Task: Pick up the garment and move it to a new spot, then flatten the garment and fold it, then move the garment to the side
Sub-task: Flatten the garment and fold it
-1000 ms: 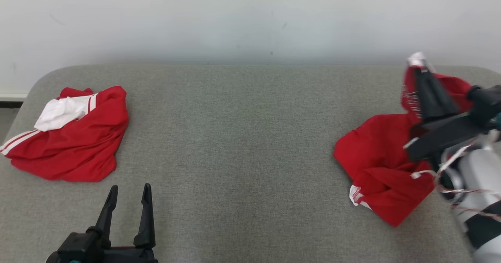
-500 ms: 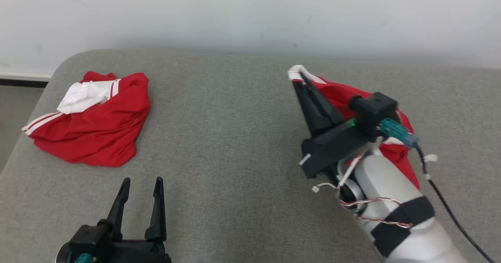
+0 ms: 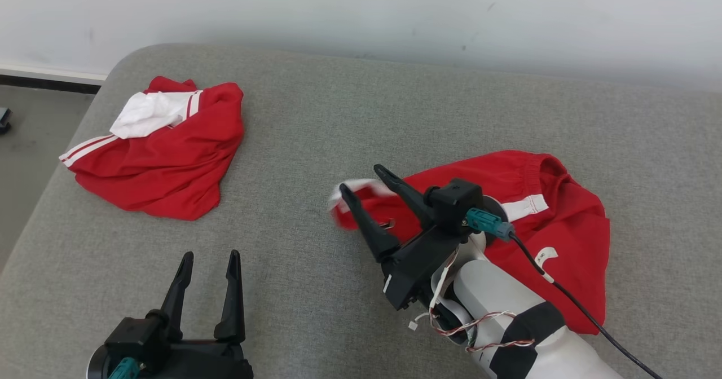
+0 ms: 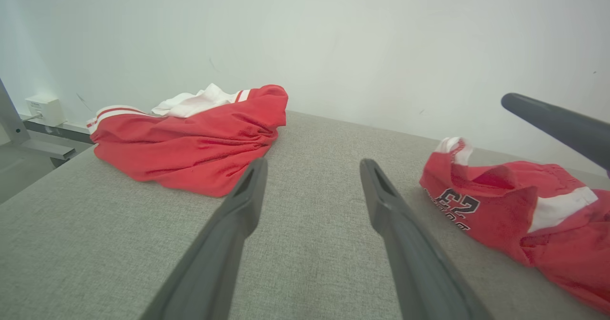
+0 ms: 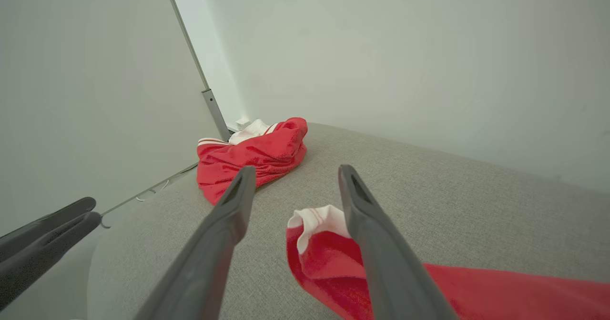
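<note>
The garment (image 3: pixel 564 210) is red with white trim and lies crumpled on the grey table (image 3: pixel 316 114), right of centre. Its white-edged corner (image 3: pixel 355 187) looks blurred just under my right gripper (image 3: pixel 359 179), which is open above that corner and holds nothing. In the right wrist view the corner (image 5: pixel 317 217) sits low beside one finger of the right gripper (image 5: pixel 296 170). My left gripper (image 3: pixel 210 254) is open over bare table at the near left. The left wrist view shows the left gripper (image 4: pixel 313 164) open and the garment (image 4: pixel 486 201), with a black number print, to the right.
A second red garment with white stripes (image 3: pixel 163 164) lies bunched at the table's far left corner, near the edge. A white wall runs behind the table. Floor (image 3: pixel 28 142) shows past the left edge. Bare grey surface lies between the two garments.
My right gripper carried the garment from the right end toward the table's middle, lowered it and opened, letting the corner go. The head camera also turned. The left gripper stayed open.
</note>
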You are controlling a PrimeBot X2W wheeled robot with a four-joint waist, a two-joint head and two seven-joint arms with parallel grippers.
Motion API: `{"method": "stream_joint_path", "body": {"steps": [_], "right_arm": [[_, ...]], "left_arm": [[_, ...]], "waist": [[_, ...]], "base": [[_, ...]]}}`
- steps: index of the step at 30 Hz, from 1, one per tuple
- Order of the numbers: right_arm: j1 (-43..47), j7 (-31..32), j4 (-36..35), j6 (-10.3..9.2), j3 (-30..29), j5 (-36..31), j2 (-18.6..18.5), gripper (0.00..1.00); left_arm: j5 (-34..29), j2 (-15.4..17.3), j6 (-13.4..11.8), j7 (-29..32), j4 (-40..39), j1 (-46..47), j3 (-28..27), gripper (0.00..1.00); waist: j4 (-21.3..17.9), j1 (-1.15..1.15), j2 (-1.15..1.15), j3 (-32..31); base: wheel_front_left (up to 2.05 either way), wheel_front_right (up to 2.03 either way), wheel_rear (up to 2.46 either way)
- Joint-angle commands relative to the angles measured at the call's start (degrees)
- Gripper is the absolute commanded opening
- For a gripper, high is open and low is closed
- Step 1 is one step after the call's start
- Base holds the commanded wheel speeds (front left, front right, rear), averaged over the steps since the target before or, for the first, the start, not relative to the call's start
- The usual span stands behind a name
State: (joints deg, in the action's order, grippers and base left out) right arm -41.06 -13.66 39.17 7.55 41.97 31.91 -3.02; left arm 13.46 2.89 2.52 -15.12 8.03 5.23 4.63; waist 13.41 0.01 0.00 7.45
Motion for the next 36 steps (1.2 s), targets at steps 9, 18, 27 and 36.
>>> {"method": "stream_joint_path", "body": {"steps": [9,18,27,36], "right_arm": [[-1.26,-1.58,-3.67,-0.12,-3.64,0.56,-1.69,1.00],[10.88,-1.60,-15.72,-0.13,-18.67,-6.23,-11.04,1.00],[27.22,-1.49,-25.04,-0.13,-33.07,-10.09,-14.16,1.00],[39.40,-1.50,-30.54,-0.13,-39.76,-12.38,-10.97,1.00]], "left_arm": [[-0.64,0.02,-0.24,-0.05,0.27,-0.15,-0.94,1.00],[-2.25,0.01,0.17,-0.06,-0.67,-1.58,-3.13,1.00],[-4.16,0.03,0.71,-0.05,-1.69,-3.44,-5.95,1.00],[-5.80,0.03,1.55,-0.05,-1.73,-3.92,-6.63,1.00]], "waist": [[-2.99,-0.01,0.00,-1.45],[-6.06,-0.01,0.00,-3.18],[-8.44,-0.01,0.00,-4.80],[-9.00,-0.01,0.00,-5.66]], "base": [[0.00,0.00,0.00],[0.00,0.00,0.00],[0.00,0.00,0.00],[0.00,0.00,0.00]]}}
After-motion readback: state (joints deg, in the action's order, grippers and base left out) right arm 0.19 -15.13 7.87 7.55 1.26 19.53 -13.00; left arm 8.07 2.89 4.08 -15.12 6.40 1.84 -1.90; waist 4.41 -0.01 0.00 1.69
